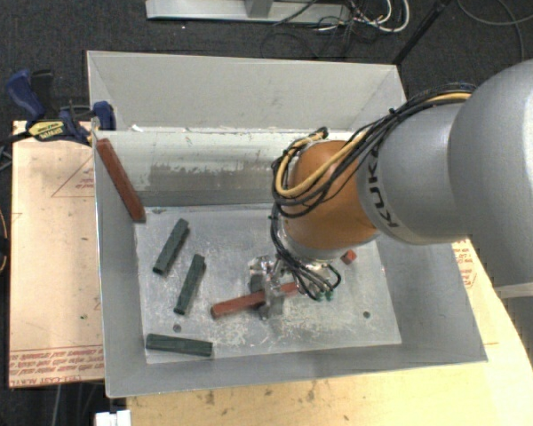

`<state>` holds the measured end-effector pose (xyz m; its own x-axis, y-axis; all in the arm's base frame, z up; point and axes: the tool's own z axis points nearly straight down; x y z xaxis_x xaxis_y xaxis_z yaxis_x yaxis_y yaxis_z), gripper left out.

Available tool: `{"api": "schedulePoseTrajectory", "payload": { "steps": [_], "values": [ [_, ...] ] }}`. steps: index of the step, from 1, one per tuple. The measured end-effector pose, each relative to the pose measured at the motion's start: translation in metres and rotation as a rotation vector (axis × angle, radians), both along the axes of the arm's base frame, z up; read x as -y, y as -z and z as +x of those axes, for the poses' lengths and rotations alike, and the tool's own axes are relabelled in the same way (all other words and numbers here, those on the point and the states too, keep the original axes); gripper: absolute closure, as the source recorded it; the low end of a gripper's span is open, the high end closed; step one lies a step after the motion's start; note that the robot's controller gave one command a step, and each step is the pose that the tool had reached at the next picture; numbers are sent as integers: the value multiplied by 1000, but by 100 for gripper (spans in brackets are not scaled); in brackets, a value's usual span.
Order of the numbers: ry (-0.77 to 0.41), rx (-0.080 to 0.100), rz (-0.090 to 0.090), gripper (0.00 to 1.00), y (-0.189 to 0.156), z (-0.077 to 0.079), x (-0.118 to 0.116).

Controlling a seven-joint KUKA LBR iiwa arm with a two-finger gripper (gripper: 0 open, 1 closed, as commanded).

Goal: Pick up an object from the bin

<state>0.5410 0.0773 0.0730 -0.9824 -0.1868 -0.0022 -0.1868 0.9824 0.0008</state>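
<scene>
Arm (480, 167), pincer (271, 302) at left-right reddish bar (235, 306)

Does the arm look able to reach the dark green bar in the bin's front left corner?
Probably yes: the dark green bar lies flat, alone, uncovered, though close to the front wall.

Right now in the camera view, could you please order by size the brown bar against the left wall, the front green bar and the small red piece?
1. brown bar, clearly the longest
2. front green bar
3. small red piece, smallest by far
</scene>
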Motion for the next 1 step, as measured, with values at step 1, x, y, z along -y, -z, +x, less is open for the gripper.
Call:
{"api": "schedulePoseTrajectory", "payload": {
  "steps": [1],
  "values": [
    [-12,-2,-1,100,-202,18,-30]
  ]
}}
